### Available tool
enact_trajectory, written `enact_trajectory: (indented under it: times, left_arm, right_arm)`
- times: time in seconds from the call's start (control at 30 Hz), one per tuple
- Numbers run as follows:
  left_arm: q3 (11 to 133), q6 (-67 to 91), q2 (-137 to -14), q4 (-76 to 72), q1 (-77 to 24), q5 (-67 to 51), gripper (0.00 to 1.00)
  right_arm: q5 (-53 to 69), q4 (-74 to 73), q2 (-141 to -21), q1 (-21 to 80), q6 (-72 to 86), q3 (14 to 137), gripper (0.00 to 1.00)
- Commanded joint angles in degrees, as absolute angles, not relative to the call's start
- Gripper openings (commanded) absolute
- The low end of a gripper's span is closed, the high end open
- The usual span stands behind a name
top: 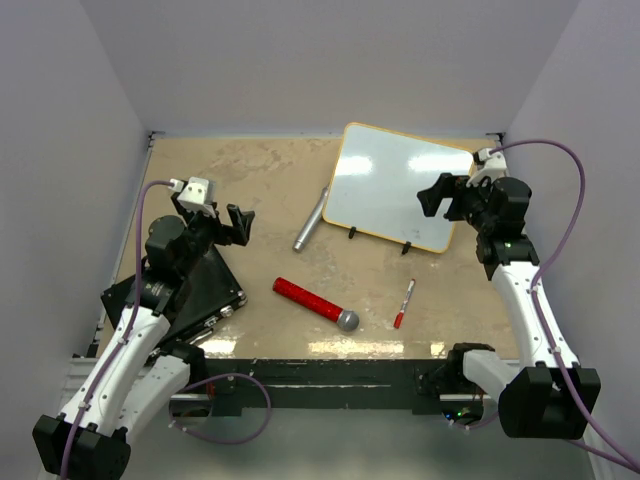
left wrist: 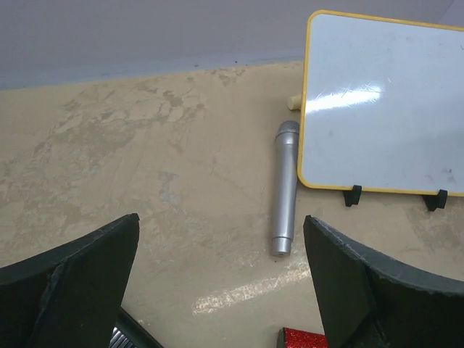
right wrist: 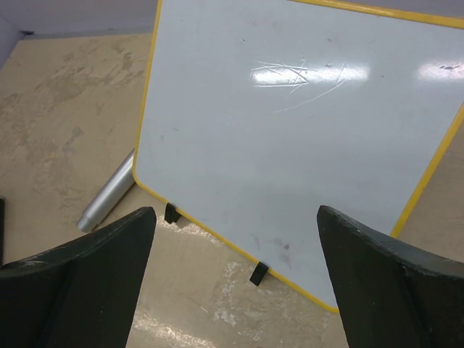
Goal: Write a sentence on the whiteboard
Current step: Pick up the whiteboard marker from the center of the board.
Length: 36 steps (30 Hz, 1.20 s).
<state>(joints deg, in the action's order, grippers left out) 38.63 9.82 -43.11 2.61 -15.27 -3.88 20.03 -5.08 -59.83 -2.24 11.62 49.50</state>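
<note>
I am observing the left gripper [top: 215, 222] and right gripper [top: 448, 200], both holding their jaws wide apart, clamping nothing. The whiteboard [top: 398, 185] is sitting far right on the table [top: 220, 165], beside a silver microphone [top: 312, 220].

This has the look of a robotics lab's test cell, not a lived-in room: plain pale walls [top: 300, 60] box in a scuffed beige counter [top: 260, 180] on three sides. The left arm [top: 130, 350] and the right arm [top: 535, 310], white-and-black machines, are bolted to a black rail [top: 330, 370] at the near edge, with purple cables [top: 575, 170] looping off them. Unrelated props, a whiteboard [top: 400, 185] and a red microphone [top: 315, 302], lie about as for a trial.
</note>
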Motion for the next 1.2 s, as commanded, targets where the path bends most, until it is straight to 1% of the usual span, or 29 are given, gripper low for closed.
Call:
enact_trajectory:
  times: [0.0,0.33,0.47,0.53,0.57,0.6,0.63,0.7,0.73,0.77,0.8,0.83,0.87,0.9,0.97,1.0,1.1,1.17]
  left_arm:
    - [39.3,8.8,-42.5,-0.4,-14.9,-5.4,1.0]
    - [39.1,8.9,-42.6,-1.0,-14.9,-7.6,1.0]
    - [38.8,9.7,-42.5,-1.8,-14.9,-11.3,1.0]
    - [38.5,10.3,-43.2,-3.5,-15.0,-14.6,1.0]
    - [38.5,11.8,-43.6,-4.0,-15.2,-18.2,1.0]
    - [38.8,12.6,-44.6,-4.3,-15.2,-20.0,1.0]
    - [38.9,13.4,-45.0,-4.7,-15.2,-21.9,1.0]
    - [39.5,16.4,-46.0,-4.5,-15.3,-24.9,1.0]
    - [39.8,17.0,-46.2,-3.4,-15.3,-25.8,1.0]
    - [40.1,17.7,-46.3,-2.9,-15.3,-27.6,1.0]
    - [40.2,18.0,-46.1,-2.3,-15.3,-28.3,1.0]
    - [40.1,18.1,-45.8,-1.1,-15.4,-28.8,1.0]
    - [39.6,17.8,-45.5,-0.4,-15.3,-29.3,1.0]
    - [39.2,17.4,-44.6,-0.1,-15.3,-29.2,1.0]
    - [37.7,16.1,-43.6,2.4,-15.3,-28.2,1.0]
    - [37.2,15.7,-42.5,2.8,-15.3,-27.8,1.0]
    - [36.1,15.1,-41.3,3.3,-15.3,-27.2,1.0]
    - [36.1,14.6,-41.3,3.3,-15.3,-27.2,1.0]
  right_arm:
    - [18.8,-3.1,-58.6,-2.3,12.6,52.1,0.99]
    - [20.9,-2.8,-58.3,-2.4,12.0,51.7,0.99]
    - [23.6,-1.9,-58.0,-2.4,10.2,50.5,0.99]
    - [28.8,-1.3,-57.3,-2.4,5.8,49.8,0.99]
    - [31.3,-1.2,-57.0,-2.4,3.4,49.4,0.99]
    - [38.7,-1.9,-56.9,-2.3,0.4,49.5,0.99]
    - [42.3,-3.5,-56.9,-2.3,-9.4,49.9,0.99]
    - [47.1,-13.2,-57.1,-2.2,-18.9,53.3,0.99]
    - [48.6,-17.1,-57.5,-2.3,-27.2,54.6,0.99]
    - [49.1,-24.6,-58.0,-2.2,-31.4,56.5,0.99]
    - [49.8,-29.0,-58.4,-2.2,-42.2,57.2,0.99]
    - [51.7,-33.7,-58.9,-2.2,-48.8,57.7,0.99]
    - [52.4,-42.5,-59.3,-2.2,-55.5,57.7,0.99]
    - [53.1,-47.2,-60.7,-2.2,-70.6,57.6,0.99]
    - [53.0,-59.0,-62.6,-2.3,-84.5,56.1,0.99]
    - [52.6,-61.3,-64.7,-2.2,-93.5,55.6,0.99]
    - [51.5,-67.5,-68.6,-2.0,-104.4,55.4,0.99]
    - [50.8,-71.4,-72.7,-1.6,-108.5,56.2,0.98]
